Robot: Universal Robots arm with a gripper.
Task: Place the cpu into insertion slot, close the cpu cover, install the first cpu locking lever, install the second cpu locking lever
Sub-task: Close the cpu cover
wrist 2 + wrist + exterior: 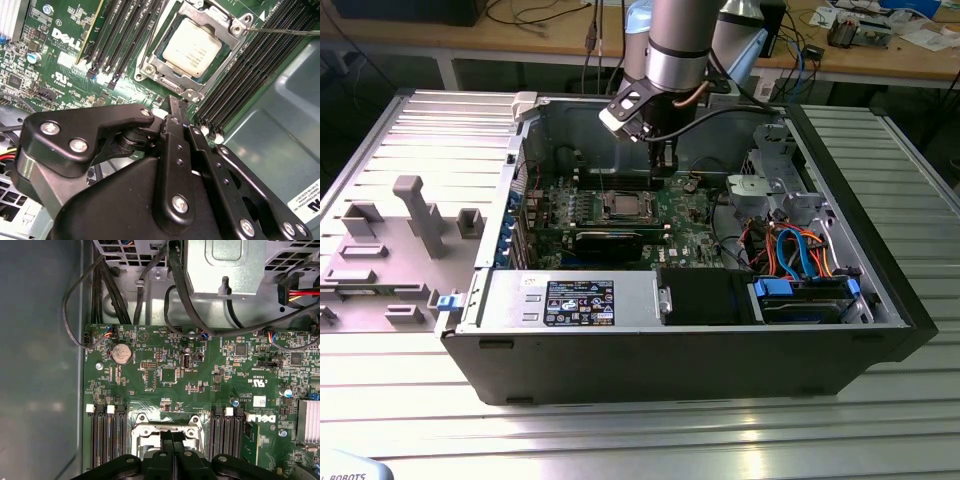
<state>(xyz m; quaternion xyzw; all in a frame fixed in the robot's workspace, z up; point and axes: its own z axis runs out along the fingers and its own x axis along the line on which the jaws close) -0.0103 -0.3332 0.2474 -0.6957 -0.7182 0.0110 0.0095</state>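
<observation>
Inside the computer case (670,360), the empty, pinched-together gripper (178,106) hangs just over the covered cpu (192,47); locking seems in hand, needing precise contact.

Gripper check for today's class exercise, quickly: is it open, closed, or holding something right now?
Gripper: closed, fingers together, nothing held, poised near the cpu cover.
</observation>
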